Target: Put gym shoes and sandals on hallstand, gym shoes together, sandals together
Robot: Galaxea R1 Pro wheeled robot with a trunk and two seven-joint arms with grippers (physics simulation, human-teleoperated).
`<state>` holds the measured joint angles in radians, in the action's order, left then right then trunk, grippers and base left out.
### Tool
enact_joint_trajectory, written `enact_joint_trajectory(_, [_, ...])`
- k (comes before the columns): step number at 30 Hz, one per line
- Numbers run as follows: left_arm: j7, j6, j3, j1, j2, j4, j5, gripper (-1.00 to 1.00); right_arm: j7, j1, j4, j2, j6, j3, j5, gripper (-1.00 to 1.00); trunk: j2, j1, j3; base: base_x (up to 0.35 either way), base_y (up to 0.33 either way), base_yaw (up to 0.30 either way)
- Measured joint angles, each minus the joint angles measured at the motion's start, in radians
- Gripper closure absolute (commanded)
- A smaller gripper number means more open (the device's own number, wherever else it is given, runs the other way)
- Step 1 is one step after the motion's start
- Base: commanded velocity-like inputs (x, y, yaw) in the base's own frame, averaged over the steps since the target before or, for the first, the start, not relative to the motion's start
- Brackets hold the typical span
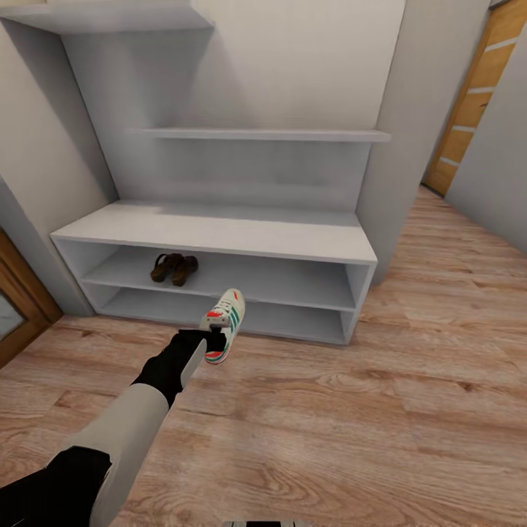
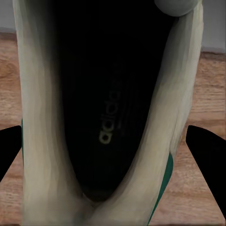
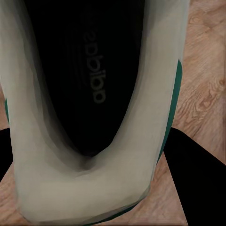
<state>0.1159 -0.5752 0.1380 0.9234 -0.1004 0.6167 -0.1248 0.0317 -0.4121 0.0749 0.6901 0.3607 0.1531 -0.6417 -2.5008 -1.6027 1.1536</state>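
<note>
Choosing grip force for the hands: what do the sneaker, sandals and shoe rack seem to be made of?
Sneaker: cream matte upper, leather or synthetic by the look; dark printed insole.
Sandals: dark brown, leather-like; too small to tell more.
Shoe rack: pale grey-white flat boards, matte, probably painted wood or laminate.

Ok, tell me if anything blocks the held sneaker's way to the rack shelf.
Nothing visible does. The left claw holds the sneaker just in front of the rack; the sandals sit farther left on the upper shelf, leaving open space beside them.
</note>
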Motion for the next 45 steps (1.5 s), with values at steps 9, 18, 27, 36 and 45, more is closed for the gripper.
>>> enact_joint_trajectory(9, [0.002,0.004,0.0,-0.003,0.0,0.0,0.0,1.0,0.0,0.0,0.0,0.0,-0.001,0.0,0.0,1.0,-0.002,-0.004,0.045,0.0,0.0,0.005])
enact_joint_trajectory(18, [0.004,0.009,0.0,-0.009,0.001,0.006,0.001,1.0,-0.002,0.0,-0.001,-0.004,0.001,-0.006,0.007,1.0,-0.002,-0.004,0.046,0.019,-0.026,0.002])
enact_joint_trajectory(27, [0.004,0.014,0.001,-0.013,0.003,0.006,0.001,1.0,-0.001,0.0,-0.001,-0.004,0.002,-0.005,0.006,1.0,-0.002,-0.004,0.046,0.129,-0.224,0.0])
enact_joint_trajectory(36, [0.0,0.014,0.001,-0.013,0.002,0.008,0.002,1.0,-0.001,0.0,-0.001,-0.004,0.001,-0.005,0.006,1.0,-0.002,-0.004,0.046,0.093,-0.267,0.0])
enact_joint_trajectory(45, [-0.001,0.014,0.0,-0.013,0.002,0.007,0.002,1.0,-0.001,0.0,-0.001,-0.004,0.001,-0.006,0.007,1.0,-0.002,-0.004,0.046,0.011,-0.275,0.0])
